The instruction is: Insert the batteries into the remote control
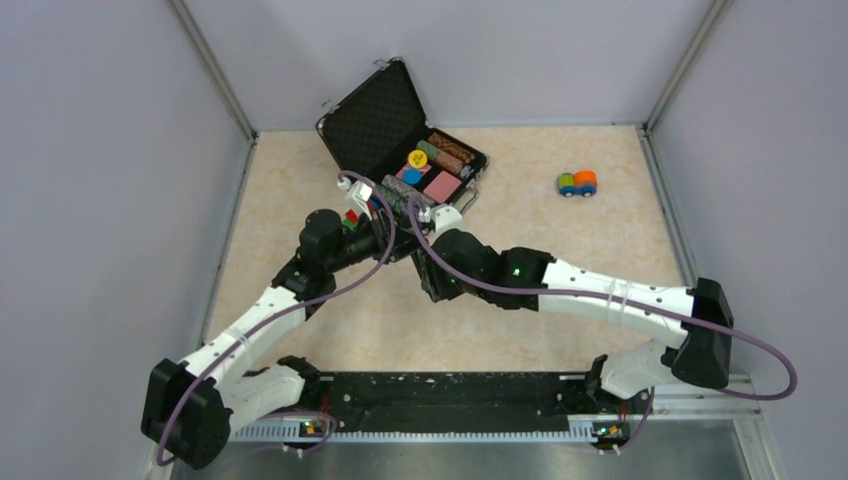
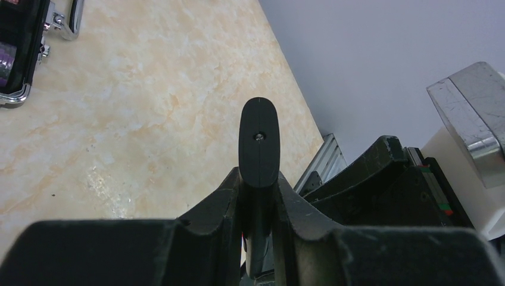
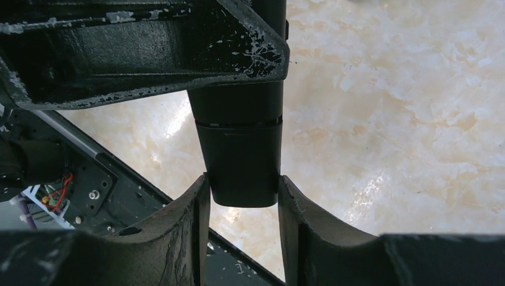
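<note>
The remote control, a slim black bar, is held off the table between both grippers. In the left wrist view I see it end-on, its narrow edge pinched by my left gripper, which is shut on it. From the right wrist, its rounded end sits between my right gripper's fingers, shut across its width, with the left gripper's body just above. In the top view both grippers meet in front of the case and hide the remote. The batteries are out of view.
An open black foam-lined case of poker chips stands at the back centre, its edge also in the left wrist view. A small toy car sits at the back right. The black base rail runs along the near edge.
</note>
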